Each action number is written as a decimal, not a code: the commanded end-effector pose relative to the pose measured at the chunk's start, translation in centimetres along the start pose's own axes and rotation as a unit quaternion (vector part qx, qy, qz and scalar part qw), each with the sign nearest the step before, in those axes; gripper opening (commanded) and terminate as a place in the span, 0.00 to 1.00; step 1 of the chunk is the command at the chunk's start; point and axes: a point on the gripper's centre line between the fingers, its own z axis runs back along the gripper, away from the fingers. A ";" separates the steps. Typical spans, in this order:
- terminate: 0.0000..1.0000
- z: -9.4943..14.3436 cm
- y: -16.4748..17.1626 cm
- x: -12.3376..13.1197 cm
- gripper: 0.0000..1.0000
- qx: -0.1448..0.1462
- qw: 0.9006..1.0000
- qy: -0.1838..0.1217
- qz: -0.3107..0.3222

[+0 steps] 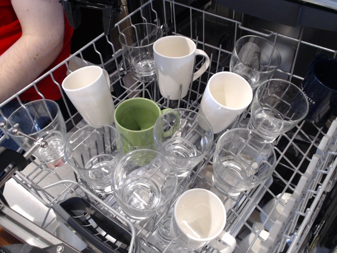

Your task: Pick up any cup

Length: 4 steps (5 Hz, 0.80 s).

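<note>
Gripper [90, 15] at top edge, left of centre: a dark mechanism, mostly cropped, hanging above the rear left of the white wire dishwasher rack [316, 158]. Cannot tell how the jaws stand. Touching no cup or glass.

Tall, slim, plain white ceramic cup [89, 95] at the rear left of the rack, mouth up, tilted, handle partly showing at its right rear. Below and slightly in front of the dark mechanism, apart from it.

Closely hemmed in:
- clear tumbler glass [37, 129] to its left
- green ceramic mug with a loop handle [138, 124] just beside it on the right
- clear rounded glass [97, 155] directly in front, near its base
- clear faceted glass [139, 50] behind and to the right
- white ceramic mug with a loop handle [176, 66] further right in the back row

Elsewhere in the rack:
- wide white handleless cup [225, 100], leaning, right of centre
- four more clear glasses [242, 161] around it
- large clear glass [143, 182] near the front
- white handled mug [200, 219] at the front edge, tipped toward the camera
- dark blue mug with white lettering [321, 87] at the far right

All visible interiors empty.

Bare forearm of a person in a red top [31, 47] at upper left, beyond the rack.
</note>
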 end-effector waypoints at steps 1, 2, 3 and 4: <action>0.00 0.0 0.0 0.0 1.00 0.000 1.000 0.000 0.000; 0.00 -1.6 0.7 -0.1 1.00 0.009 1.000 -0.017 -0.010; 0.00 -3.0 0.9 0.2 1.00 0.013 0.999 -0.031 -0.011; 0.00 -4.7 1.1 0.2 1.00 0.022 0.999 -0.040 -0.010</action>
